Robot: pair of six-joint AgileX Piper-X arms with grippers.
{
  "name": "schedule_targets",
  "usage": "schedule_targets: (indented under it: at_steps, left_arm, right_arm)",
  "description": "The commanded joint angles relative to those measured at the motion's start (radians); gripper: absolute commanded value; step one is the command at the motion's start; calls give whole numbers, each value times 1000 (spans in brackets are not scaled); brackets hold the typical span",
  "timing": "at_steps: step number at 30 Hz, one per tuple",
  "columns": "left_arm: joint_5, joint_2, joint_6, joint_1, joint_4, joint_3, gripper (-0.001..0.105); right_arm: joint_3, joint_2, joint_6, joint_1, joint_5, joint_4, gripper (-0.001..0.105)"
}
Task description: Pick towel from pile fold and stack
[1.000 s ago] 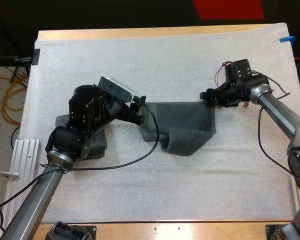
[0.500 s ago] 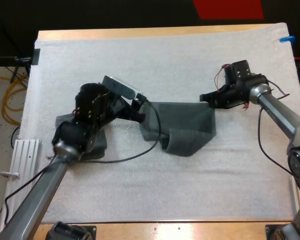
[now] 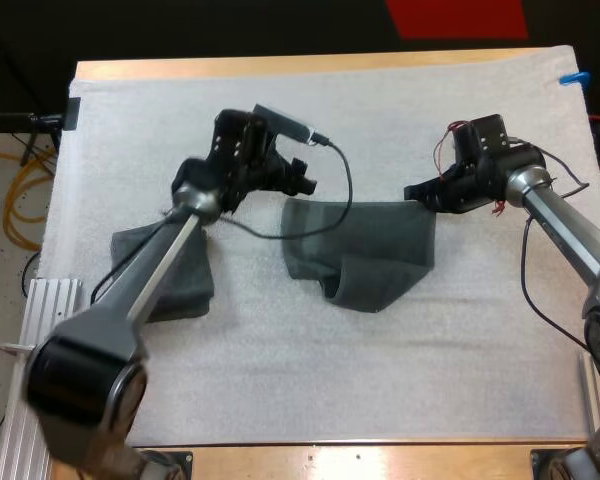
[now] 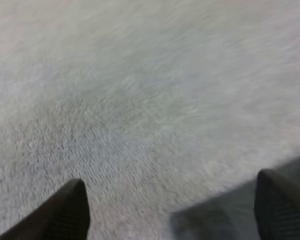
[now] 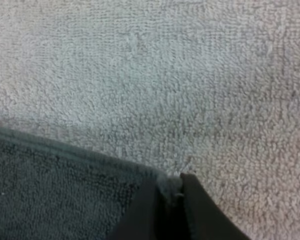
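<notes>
While the right gripper (image 3: 416, 192) pinches the far right corner of the rumpled grey-green towel (image 3: 365, 255) mid-mat, the left gripper (image 3: 302, 181) hangs just past its far left corner, fingers (image 4: 65, 215) spread wide over bare white mat (image 3: 380, 110). A second towel (image 3: 170, 275) sits at the left, partly under the left arm.

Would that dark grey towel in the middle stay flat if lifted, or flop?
Probably flop: the dark grey-green terry towel lies in soft folds. Likely light, as the right gripper pinches just one corner. Its looped pile probably resists slipping.
</notes>
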Motion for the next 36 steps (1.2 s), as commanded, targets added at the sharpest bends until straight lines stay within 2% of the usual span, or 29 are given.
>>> schedule_targets:
  at_steps: [1,4,6,9,15,18,23,25,28,31,33,35,36]
  left_arm:
    - [-28,24,23,1,57,-35,66]
    - [-38,146,50,1,214,-175,66]
    - [-37,199,54,-2,278,-234,66]
    - [-36,245,74,-16,340,-284,66]
    - [-44,299,74,-62,414,-311,66]
    - [-87,323,73,-79,438,-311,66]
    - [-111,362,25,-85,483,-320,66]
    - [-110,377,10,-85,487,-325,61]
    - [-77,388,10,-85,489,-332,48]
    - [-68,387,10,-87,487,-345,31]
    - [-67,387,15,-87,498,-366,12]
    - [-67,386,15,-87,516,-393,0]
    - [-67,380,15,-87,527,-413,0]
  right_arm:
    - [-4,-10,-10,-2,-1,6,0]
    - [-4,-10,-10,-2,-1,6,0]
    - [-4,-10,-10,-2,-1,6,0]
    - [-4,-10,-10,-2,-1,6,0]
    - [-4,-10,-10,-2,-1,6,0]
    - [-4,-10,-8,-2,-1,6,0]
    - [-4,-10,-5,-2,-1,6,0]
    - [-4,-10,-5,-2,-1,6,0]
    - [-4,-10,-5,-2,-1,6,0]
    - [-4,-10,-5,-2,-1,6,0]
    - [-4,-10,-5,-2,-1,6,0]
    - [-4,-11,-5,-2,-1,6,0]
    - [-4,-16,-8,-2,-1,6,0]
